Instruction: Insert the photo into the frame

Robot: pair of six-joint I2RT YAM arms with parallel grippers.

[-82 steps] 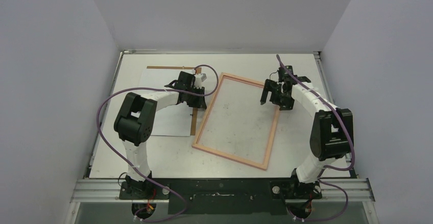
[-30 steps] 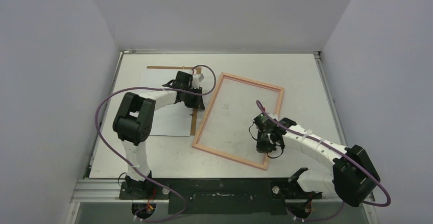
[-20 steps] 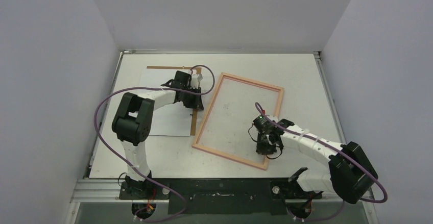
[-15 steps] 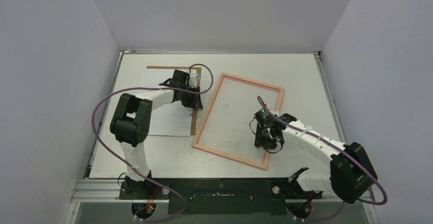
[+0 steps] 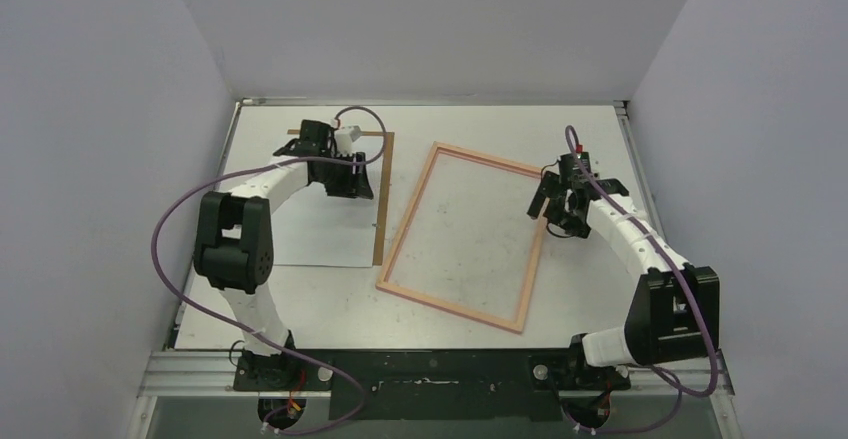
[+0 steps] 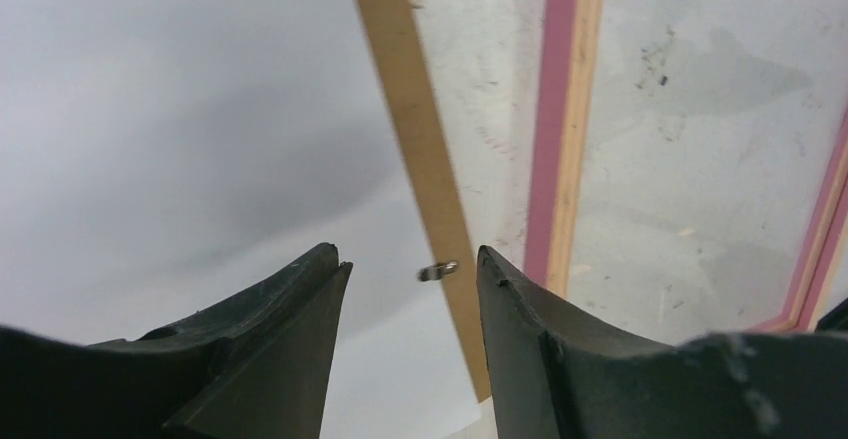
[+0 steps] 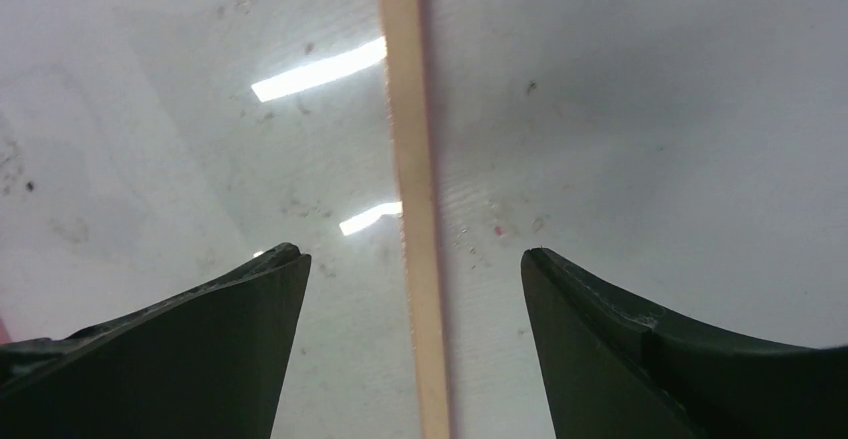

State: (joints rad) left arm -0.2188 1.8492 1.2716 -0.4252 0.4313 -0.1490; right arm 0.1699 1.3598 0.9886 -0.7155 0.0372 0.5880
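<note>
The photo (image 5: 310, 224) lies white side up at the left, on a brown backing panel (image 5: 383, 199) that shows along its far and right edges. The pink frame (image 5: 400, 229) lies flat and empty in the middle, tilted, just right of the panel. My left gripper (image 5: 358, 187) is open and empty above the photo's right edge; in the left wrist view (image 6: 410, 257) the white photo (image 6: 180, 109), brown strip (image 6: 415, 129) and frame rail (image 6: 560, 139) lie below it. My right gripper (image 5: 556, 217) is open and straddles the frame's right rail (image 7: 410, 159) without holding it (image 7: 412, 254).
A small metal clip (image 6: 438, 271) sits on the backing panel's strip between my left fingers. White walls enclose the table (image 5: 600, 139) on three sides. The arm bases and a metal rail (image 5: 430, 369) run along the near edge.
My right gripper has moved from the frame's near right part back and right to its right rail. My left arm has swung back and left over the photo. The frame and photo lie as before.
</note>
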